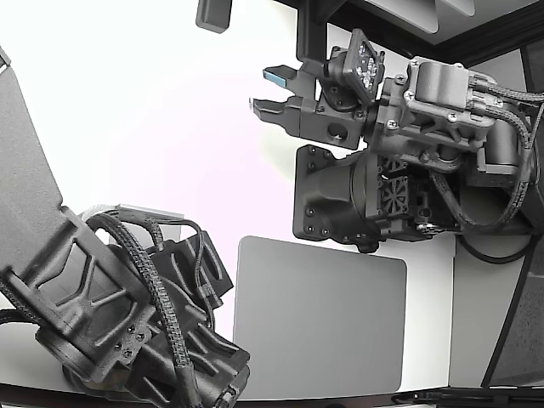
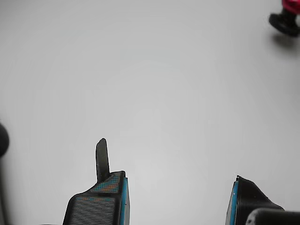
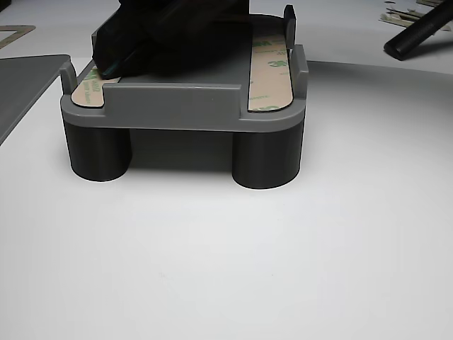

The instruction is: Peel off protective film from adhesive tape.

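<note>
In the other view a grey fixture (image 3: 184, 106) on round legs carries two beige tape strips with green printed film, one (image 3: 272, 71) on the right side and one (image 3: 88, 88) on the left. A dark blocky part (image 3: 170, 35) rests over the left strip and hides most of it. My gripper (image 1: 268, 92) hovers over the white table in the exterior view, open, with blue pads. The wrist view shows the gripper (image 2: 178, 187) with nothing between its fingers (image 2: 101, 201), above bare white table. A thin dark tab (image 2: 101, 159) sticks up from one fingertip. The fixture is out of the wrist view.
A second black arm (image 1: 127, 297) fills the exterior view's lower left. A grey mat (image 1: 319, 319) lies at the front middle of the table, and its edge (image 3: 21, 92) shows in the other view. A red and black object (image 2: 287, 18) and a dark rod (image 3: 417, 32) lie off to the side.
</note>
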Motion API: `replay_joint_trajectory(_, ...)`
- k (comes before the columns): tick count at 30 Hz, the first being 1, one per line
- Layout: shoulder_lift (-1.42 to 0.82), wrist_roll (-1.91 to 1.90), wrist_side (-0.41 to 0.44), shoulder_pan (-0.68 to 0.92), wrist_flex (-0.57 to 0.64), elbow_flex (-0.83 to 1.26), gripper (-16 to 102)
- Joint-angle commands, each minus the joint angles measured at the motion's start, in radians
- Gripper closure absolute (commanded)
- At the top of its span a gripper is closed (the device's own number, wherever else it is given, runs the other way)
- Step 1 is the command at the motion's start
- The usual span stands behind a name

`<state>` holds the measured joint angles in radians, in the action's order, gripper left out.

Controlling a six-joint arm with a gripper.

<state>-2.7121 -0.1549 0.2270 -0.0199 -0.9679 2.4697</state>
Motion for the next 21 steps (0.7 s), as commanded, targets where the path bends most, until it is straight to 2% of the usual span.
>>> replay_joint_trajectory(1,0.002,0.089,0.032,0.044,0.020,-0.051,13)
replay_joint_trajectory(2,0.006,0.135,0.061,0.063,0.017,-0.057,19)
replay_joint_trajectory(9,-0.040,0.494,0.106,0.069,0.089,0.035,30)
replay_joint_trajectory(11,-0.081,0.623,0.110,0.069,0.112,0.074,54)
replay_joint_trajectory(12,-0.106,0.672,0.112,0.072,0.118,0.094,70)
replay_joint_trajectory(13,-0.141,0.739,0.117,0.080,0.118,0.117,96)
replay_joint_trajectory(17,-0.192,0.976,0.029,0.086,0.109,0.184,97)
replay_joint_trajectory(21,-0.170,1.111,0.048,0.160,0.057,0.184,97)
